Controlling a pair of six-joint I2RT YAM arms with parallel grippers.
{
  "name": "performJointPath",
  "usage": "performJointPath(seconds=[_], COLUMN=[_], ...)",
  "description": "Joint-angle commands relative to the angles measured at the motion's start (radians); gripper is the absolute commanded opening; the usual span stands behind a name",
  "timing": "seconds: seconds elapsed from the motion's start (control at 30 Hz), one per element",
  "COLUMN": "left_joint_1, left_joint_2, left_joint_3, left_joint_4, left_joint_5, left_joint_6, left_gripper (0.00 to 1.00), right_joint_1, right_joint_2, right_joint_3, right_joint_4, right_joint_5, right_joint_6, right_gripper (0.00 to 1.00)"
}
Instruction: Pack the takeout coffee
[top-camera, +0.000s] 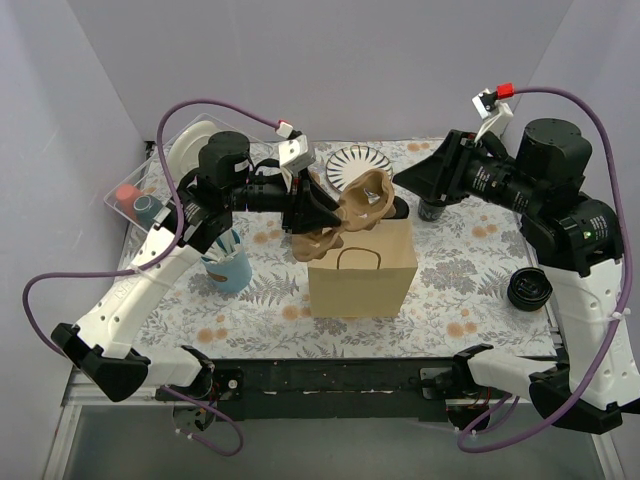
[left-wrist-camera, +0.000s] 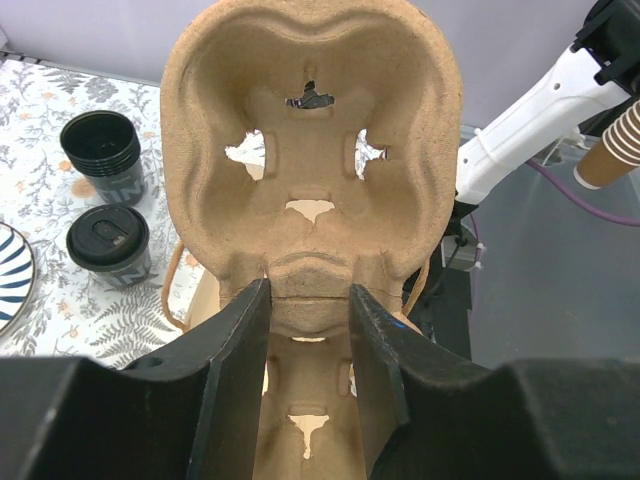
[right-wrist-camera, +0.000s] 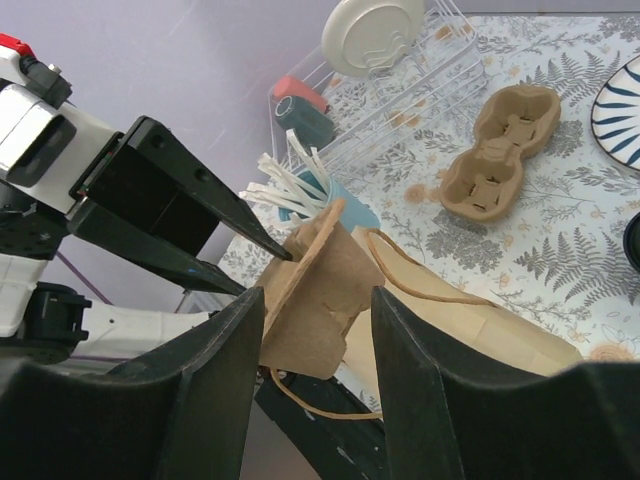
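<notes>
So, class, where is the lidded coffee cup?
In the left wrist view, the lidded cup stands at the left, beside the striped plate, just below the open dark cup.

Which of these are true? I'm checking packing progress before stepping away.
1. The left gripper clamps a cup carrier. True.
2. A lidded coffee cup sits in that carrier. False; it stands on the table.
3. The paper bag stands upright. True.
4. The light-blue cup is empty. False; white sticks poke out of it.
5. A second carrier lies on the table. True.
</notes>
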Motion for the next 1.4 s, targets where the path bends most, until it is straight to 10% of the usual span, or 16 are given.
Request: performJointPath(seconds=[0.0, 0.97, 1.03, 1.1, 1.37], left_joint_1=[-0.004, -0.042, -0.044, -0.045, -0.047], left_joint_2=[-0.006, 0.023, 0.024, 0.027, -0.026], left_joint_3=[0.018, 0.029, 0.029, 0.034, 0.015], left_joint_4=[-0.001, -0.049, -0.049, -0.047, 0.012], left_joint_5=[-0.029, -0.101, -0.101, -0.108, -0.32], left_joint_6=[0.043, 0.106, 0.106, 0.104, 0.034], left_gripper=[0.13, 0.13, 0.13, 0.14, 0.59], right_joint_1=[0.0, 0.0, 0.0, 0.0, 0.0], right_joint_2=[0.0, 0.098, 0.094, 0.086, 0.016], right_joint_3=[0.036, 0.022, 0.007, -0.006, -0.078], right_joint_4=[0.035, -0.152, -0.134, -0.094, -0.003], right_joint_5=[-0.045, -0.091, -0.106, -0.111, -0.079], right_joint_6=[0.063, 0.009, 0.018, 0.027, 0.047], right_gripper=[0.55, 0.41, 0.37, 0.12, 0.01])
